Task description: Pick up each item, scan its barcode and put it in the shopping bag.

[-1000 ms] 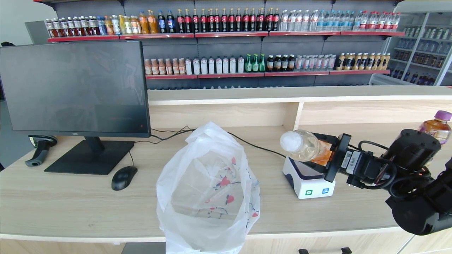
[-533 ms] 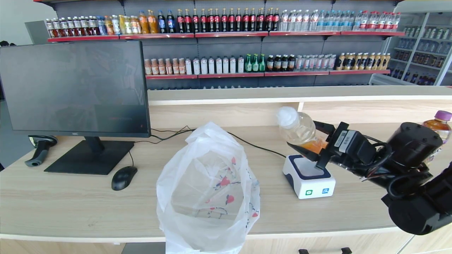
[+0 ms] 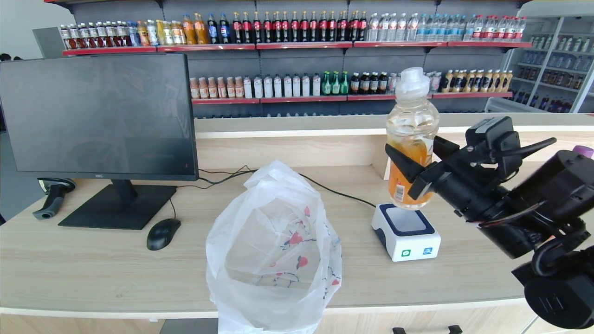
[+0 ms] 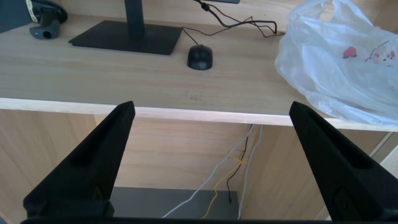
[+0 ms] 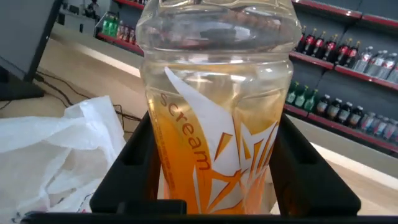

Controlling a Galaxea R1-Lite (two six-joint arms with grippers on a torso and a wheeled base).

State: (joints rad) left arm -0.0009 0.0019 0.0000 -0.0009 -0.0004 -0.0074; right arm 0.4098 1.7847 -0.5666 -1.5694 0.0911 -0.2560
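Observation:
My right gripper (image 3: pixel 413 174) is shut on an orange drink bottle (image 3: pixel 410 144) with a white cap, held upright just above the white barcode scanner box (image 3: pixel 405 232) on the counter. The right wrist view shows the same bottle (image 5: pixel 214 124) close up between the black fingers (image 5: pixel 134 168). An open white plastic shopping bag (image 3: pixel 274 250) stands at the counter's front edge, left of the scanner. My left gripper (image 4: pixel 211 162) is open in front of the counter's front edge, with the bag (image 4: pixel 342 59) off to one side.
A monitor (image 3: pixel 97 116), a black mouse (image 3: pixel 162 233) and a handheld scanner (image 3: pixel 52 197) occupy the counter's left. A second bottle's purple cap (image 3: pixel 584 150) peeks out behind my right arm. A raised wooden ledge (image 3: pixel 371 125) backs the counter, with drink shelves beyond.
My right gripper has lifted the bottle off the scanner and turned it from lying sideways to upright. The left arm, bag and scanner have stayed put.

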